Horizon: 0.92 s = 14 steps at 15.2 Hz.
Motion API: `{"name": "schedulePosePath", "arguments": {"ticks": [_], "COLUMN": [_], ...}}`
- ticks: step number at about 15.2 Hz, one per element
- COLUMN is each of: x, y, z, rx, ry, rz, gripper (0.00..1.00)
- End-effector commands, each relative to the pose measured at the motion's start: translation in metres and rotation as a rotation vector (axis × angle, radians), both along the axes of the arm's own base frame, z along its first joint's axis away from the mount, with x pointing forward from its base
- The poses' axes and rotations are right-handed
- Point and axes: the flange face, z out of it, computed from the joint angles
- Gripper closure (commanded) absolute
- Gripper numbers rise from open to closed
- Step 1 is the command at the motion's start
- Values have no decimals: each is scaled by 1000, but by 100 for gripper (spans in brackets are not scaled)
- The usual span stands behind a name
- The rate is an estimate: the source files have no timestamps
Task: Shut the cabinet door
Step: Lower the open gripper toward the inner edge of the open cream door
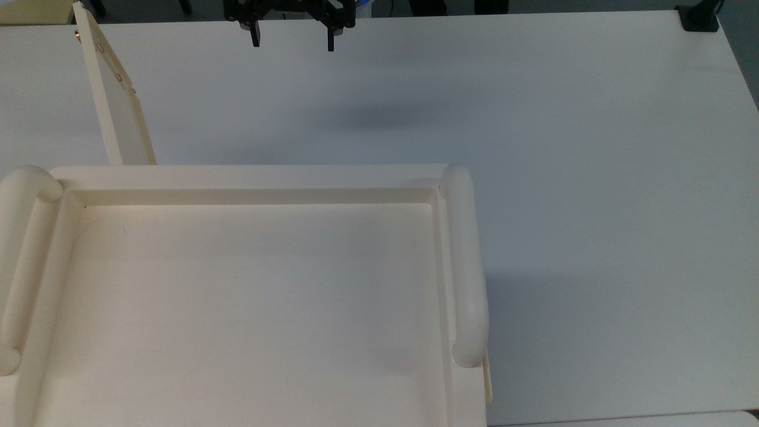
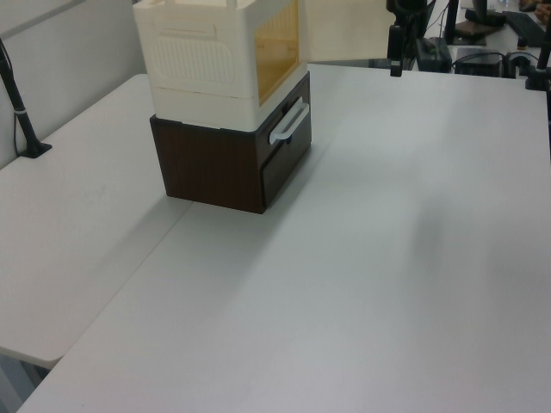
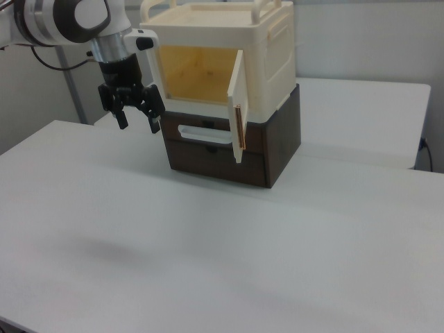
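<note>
The cream cabinet (image 3: pixel 270 55) stands on a dark brown drawer unit, its yellowish inside showing. The cabinet door (image 3: pixel 237 114) is swung wide open, hinged at the right view's right side of the opening. In the top view the cabinet door (image 1: pixel 115 101) juts away from the cabinet (image 1: pixel 255 178) at the upper left. In the left view the cabinet door (image 2: pixel 344 30) sticks out beside the opening. My gripper (image 3: pixel 139 119) hangs open and holds nothing, at the right view's left of the opening, apart from the door. In the top view my gripper (image 1: pixel 292 40) is at the top edge, right of the door.
The brown drawer unit (image 2: pixel 228 163) has a grey bar handle (image 2: pixel 289 123). The white table (image 1: pixel 593 207) spreads wide around the cabinet. A black clamp (image 1: pixel 699 18) sits at the top view's far right corner, and a black post (image 2: pixel 21 112) stands at the left view's left.
</note>
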Motion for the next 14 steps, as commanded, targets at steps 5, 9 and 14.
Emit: {"name": "schedulePosePath", "arguments": {"ticks": [5,9,14], "x": [-7,-7,-6], "y": [-5,-6,-8], "z": [-2,-2,-1], "rx": [17,17,20], "ry": [19,17,16], "rz": [-14,-12,32], "gripper": [0,3,78]}}
